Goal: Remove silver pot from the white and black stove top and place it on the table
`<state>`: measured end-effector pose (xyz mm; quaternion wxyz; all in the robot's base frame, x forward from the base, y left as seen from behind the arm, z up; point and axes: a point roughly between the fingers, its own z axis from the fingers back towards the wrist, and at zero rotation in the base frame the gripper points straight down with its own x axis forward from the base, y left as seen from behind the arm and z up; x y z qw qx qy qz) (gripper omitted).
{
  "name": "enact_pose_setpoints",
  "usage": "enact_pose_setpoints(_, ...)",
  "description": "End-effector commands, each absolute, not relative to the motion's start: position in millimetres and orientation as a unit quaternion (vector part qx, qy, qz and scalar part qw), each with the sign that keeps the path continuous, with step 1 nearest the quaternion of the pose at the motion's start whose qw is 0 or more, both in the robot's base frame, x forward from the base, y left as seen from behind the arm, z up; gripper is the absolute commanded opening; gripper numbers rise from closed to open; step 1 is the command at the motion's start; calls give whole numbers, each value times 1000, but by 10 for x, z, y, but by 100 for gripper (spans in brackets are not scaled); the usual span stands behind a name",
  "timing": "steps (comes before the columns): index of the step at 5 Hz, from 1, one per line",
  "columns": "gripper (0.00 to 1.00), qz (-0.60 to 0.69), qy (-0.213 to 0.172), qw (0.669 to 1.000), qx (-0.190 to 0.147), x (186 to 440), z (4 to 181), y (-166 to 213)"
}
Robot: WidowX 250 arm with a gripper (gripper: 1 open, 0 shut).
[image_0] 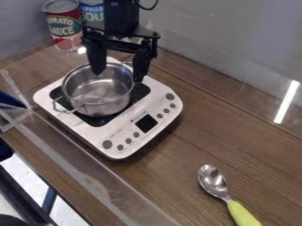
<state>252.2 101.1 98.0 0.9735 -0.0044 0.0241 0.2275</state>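
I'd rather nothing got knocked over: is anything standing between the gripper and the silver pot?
Nothing visible stands between the gripper and the silver pot; the cans are behind, off to one side.
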Motion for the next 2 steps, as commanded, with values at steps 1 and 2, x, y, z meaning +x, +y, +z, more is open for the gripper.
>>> enact_pose_setpoints(1,100,245,6,970,2,2629,1073,1072)
enact_pose_setpoints(2,100,218,9,976,4,2647,1009,1024)
